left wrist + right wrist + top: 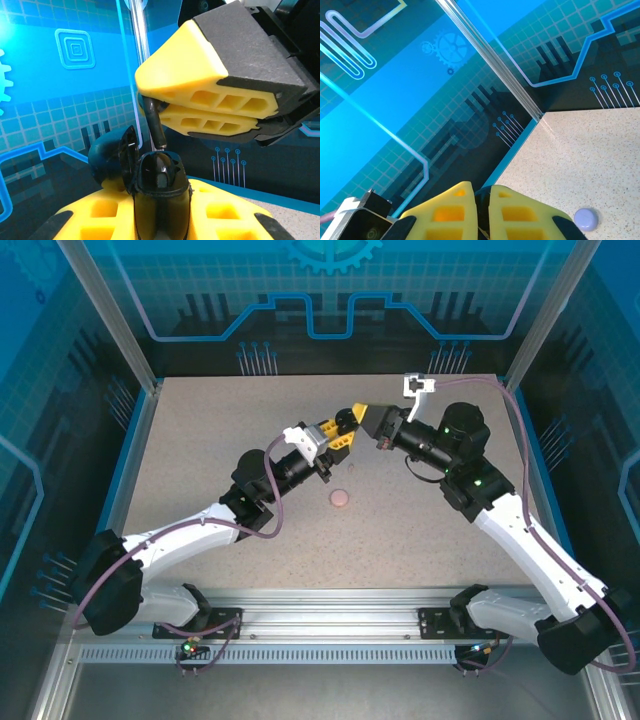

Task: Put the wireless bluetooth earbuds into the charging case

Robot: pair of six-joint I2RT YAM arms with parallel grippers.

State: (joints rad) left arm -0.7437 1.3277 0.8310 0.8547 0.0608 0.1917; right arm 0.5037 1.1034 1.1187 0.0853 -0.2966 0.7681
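The left arm's jaws, clenched on the open black charging case point(160, 185) to steady it clear of the worktop point(200, 440), meet the right arm's jaws, which pinch a black earbud point(154, 125) hanging just above the case's well, apparently lined up for insertion.

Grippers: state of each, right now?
Left gripper: jaws shut on the black case, lid open.
Right gripper: jaws shut on a black earbud, by its head.

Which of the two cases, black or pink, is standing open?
The black case, held in the left gripper: its lid is flipped back. The pink case on the table looks closed.
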